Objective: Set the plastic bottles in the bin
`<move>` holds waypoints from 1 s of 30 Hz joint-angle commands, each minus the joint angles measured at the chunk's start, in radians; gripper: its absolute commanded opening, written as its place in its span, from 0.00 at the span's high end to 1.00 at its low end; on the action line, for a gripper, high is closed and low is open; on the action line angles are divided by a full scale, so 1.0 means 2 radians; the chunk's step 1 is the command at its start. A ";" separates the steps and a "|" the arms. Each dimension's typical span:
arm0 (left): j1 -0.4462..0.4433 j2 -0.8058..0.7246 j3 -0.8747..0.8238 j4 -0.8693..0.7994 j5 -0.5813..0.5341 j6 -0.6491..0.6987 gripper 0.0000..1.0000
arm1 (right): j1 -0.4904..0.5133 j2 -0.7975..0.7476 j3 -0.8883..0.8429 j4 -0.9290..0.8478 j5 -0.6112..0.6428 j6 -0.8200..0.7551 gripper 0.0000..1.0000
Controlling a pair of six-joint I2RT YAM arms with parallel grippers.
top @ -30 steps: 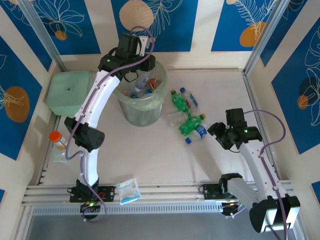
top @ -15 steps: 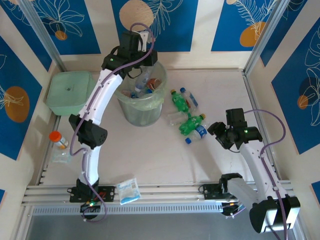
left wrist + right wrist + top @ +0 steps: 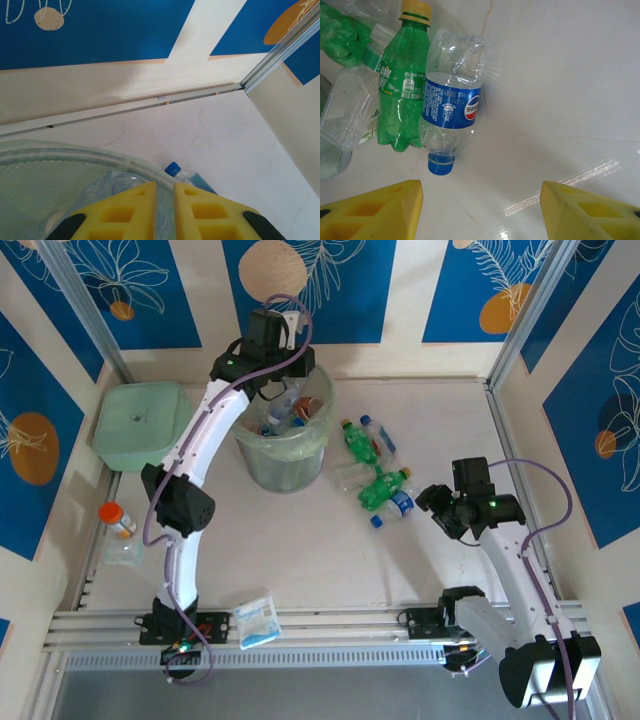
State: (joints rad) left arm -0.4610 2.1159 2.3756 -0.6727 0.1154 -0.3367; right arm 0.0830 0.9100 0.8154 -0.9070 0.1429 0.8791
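Observation:
The bin [image 3: 283, 455], a round pale-green bucket with a liner, holds several crushed plastic bottles. My left gripper [image 3: 278, 380] hovers over its far rim. Its yellow fingers [image 3: 131, 210] stand nearly together with nothing between them, above the bin rim [image 3: 75, 160] and a clear bottle [image 3: 110, 182] inside. A blue-capped bottle [image 3: 173, 169] lies just outside the rim. More bottles lie in a cluster [image 3: 375, 470] right of the bin. My right gripper [image 3: 480, 210] is open just short of a clear blue-labelled bottle [image 3: 451, 105], which lies beside a green one [image 3: 402, 95]. It also shows from above [image 3: 432, 505].
A square pale-green lidded box [image 3: 138, 423] stands left of the bin. An orange-capped vial [image 3: 116, 517] lies near the left wall. A blue-and-white sachet [image 3: 257, 621] rests on the front rail. A flattened clear container [image 3: 347, 107] lies beside the green bottle.
The left gripper's fingers have come together, and the arm has shifted slightly back and to the right over the bin. The right arm has not moved.

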 commanded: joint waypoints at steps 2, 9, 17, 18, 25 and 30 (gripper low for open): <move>0.006 -0.009 -0.023 -0.041 -0.010 -0.008 0.84 | 0.001 -0.004 0.013 -0.013 0.008 -0.008 0.36; 0.005 -0.023 -0.036 -0.037 0.031 -0.013 0.84 | 0.001 -0.005 0.024 -0.020 0.010 -0.011 0.36; 0.001 -0.061 -0.046 -0.044 0.052 -0.010 0.83 | 0.005 0.007 0.033 -0.042 0.025 -0.005 0.33; 0.001 -0.074 -0.049 -0.042 0.041 -0.009 0.81 | 0.006 0.015 0.033 -0.046 0.028 -0.002 0.31; 0.001 -0.166 -0.044 -0.048 0.012 -0.003 0.43 | 0.039 0.075 0.027 -0.013 0.023 0.020 0.24; -0.013 -0.241 -0.112 -0.073 0.021 0.016 0.23 | 0.077 0.141 0.042 0.026 0.031 0.031 0.22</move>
State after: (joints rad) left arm -0.4683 1.7111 2.2261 -0.7643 0.1585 -0.3328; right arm 0.2073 1.1370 0.8658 -0.9012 0.1864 0.9096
